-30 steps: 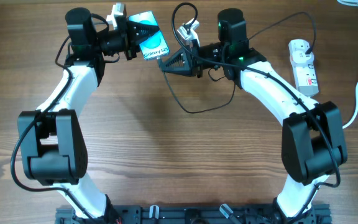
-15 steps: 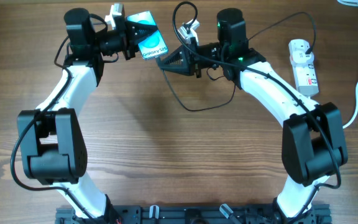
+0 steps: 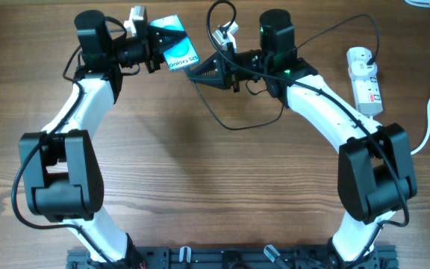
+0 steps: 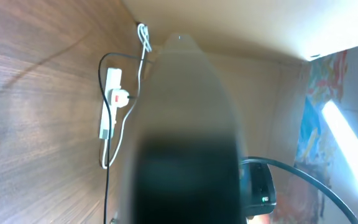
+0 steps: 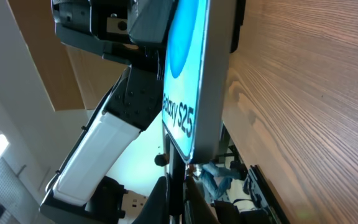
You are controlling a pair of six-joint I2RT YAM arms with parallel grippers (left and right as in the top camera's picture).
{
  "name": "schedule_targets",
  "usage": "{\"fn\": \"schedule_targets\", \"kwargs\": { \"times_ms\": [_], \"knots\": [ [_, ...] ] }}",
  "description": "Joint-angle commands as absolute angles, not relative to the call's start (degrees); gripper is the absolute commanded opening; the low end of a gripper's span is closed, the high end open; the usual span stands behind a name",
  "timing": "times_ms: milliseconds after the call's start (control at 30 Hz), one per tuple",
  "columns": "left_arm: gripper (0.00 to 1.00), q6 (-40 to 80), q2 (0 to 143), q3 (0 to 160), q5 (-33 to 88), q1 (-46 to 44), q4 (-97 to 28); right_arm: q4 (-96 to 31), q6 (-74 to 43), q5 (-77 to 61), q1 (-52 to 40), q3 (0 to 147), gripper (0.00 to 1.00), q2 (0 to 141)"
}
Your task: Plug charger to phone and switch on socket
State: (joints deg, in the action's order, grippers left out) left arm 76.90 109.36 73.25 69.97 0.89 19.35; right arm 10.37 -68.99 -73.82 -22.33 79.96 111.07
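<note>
Table: wood-grain, both arms reaching toward its far edge.
Charger: thin black cable sagging in a loop mid-table, plug end up in the right gripper, other end running toward the far right corner.
Right gripper: fingers together, clamped on the plug end; tip just beside the "Galaxy" end of the phone, contact unclear.
Phone: held off the table near the far edge, left of centre, teal face upward.
Left gripper: clamped on the phone's far end.
Socket: flat by the far right corner, well apart from both grippers.
</note>
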Motion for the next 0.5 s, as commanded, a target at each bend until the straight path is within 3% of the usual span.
{"fn": "schedule_targets", "kwargs": {
  "times_ms": [0,233,300,400,467],
  "knots": [
    [0.04,76.8,108.7,73.8,79.5,-2.2,18.8,11.6,-68.9,-63.8,-21.9,80.1,0.04,111.2],
    [0.04,76.8,108.7,73.8,79.5,-2.9,18.8,11.6,-67.7,-63.9,-21.9,80.1,0.08,111.2],
    [0.04,76.8,108.7,73.8,79.5,-2.9,18.8,11.6,-67.7,-64.3,-21.9,80.1,0.24,111.2],
    [0.04,76.7,108.7,73.8,79.5,-2.9,18.8,11.6,-67.7,-64.5,-21.9,80.1,0.39,111.2],
    [0.04,76.2,108.7,73.8,79.5,-2.9,18.8,11.6,-67.7,-64.8,-21.9,80.1,0.60,111.2]
  ]
}}
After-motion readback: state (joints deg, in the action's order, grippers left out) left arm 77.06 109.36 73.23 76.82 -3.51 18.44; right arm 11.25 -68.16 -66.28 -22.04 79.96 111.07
